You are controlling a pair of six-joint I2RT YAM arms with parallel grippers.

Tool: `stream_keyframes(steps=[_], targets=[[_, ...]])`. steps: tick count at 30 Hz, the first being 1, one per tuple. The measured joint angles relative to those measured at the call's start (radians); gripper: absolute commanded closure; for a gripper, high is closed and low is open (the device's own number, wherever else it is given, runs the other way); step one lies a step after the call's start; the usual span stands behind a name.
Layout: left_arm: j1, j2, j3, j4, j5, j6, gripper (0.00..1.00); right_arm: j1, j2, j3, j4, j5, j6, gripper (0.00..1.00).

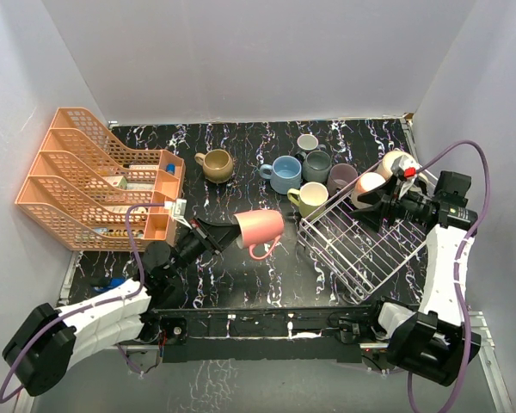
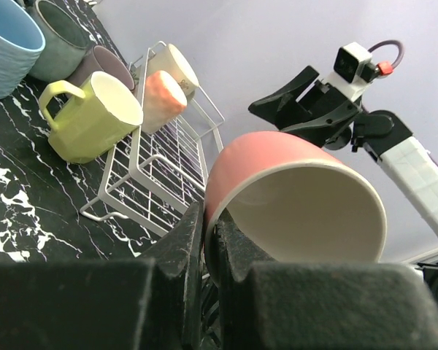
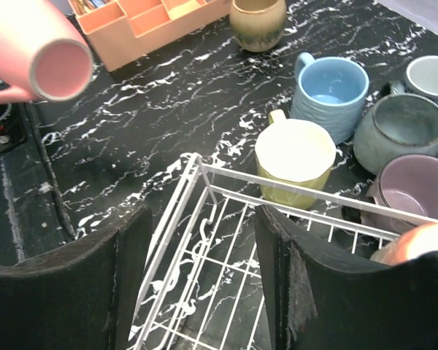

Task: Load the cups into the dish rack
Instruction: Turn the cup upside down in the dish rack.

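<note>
My left gripper (image 2: 210,244) is shut on the rim of a pink cup (image 1: 260,228), holding it tipped on its side above the table, left of the dish rack (image 1: 331,258). My right gripper (image 3: 204,277) hangs open over the white wire rack (image 3: 306,195), nothing between its fingers. A peach cup (image 1: 367,185) and a cream cup (image 1: 394,161) lie in the rack's far end, beside the right gripper (image 1: 381,200). On the table stand a tan cup (image 1: 215,164), a blue one (image 1: 285,174), a small grey one (image 1: 307,143), a grey-teal one (image 1: 316,165), a mauve one (image 1: 341,178) and a pale yellow one (image 1: 309,199).
An orange tiered tray organizer (image 1: 95,176) stands at the back left. Grey walls close in the black marbled table (image 1: 241,146) on three sides. The pale yellow cup (image 3: 296,160) sits right against the rack's far-left corner.
</note>
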Motion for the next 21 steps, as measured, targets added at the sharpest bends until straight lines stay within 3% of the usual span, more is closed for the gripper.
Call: stream_keyframes(steps=[10,21], targets=[[-0.032,0.083,0.085,0.013,-0.006,0.076,1.00,0.101,0.048,0.111,-0.140,-0.056,0.041,0.29],[-0.032,0.165,0.137,0.082,-0.044,0.121,1.00,0.286,0.060,0.141,-0.072,-0.081,0.341,0.15]])
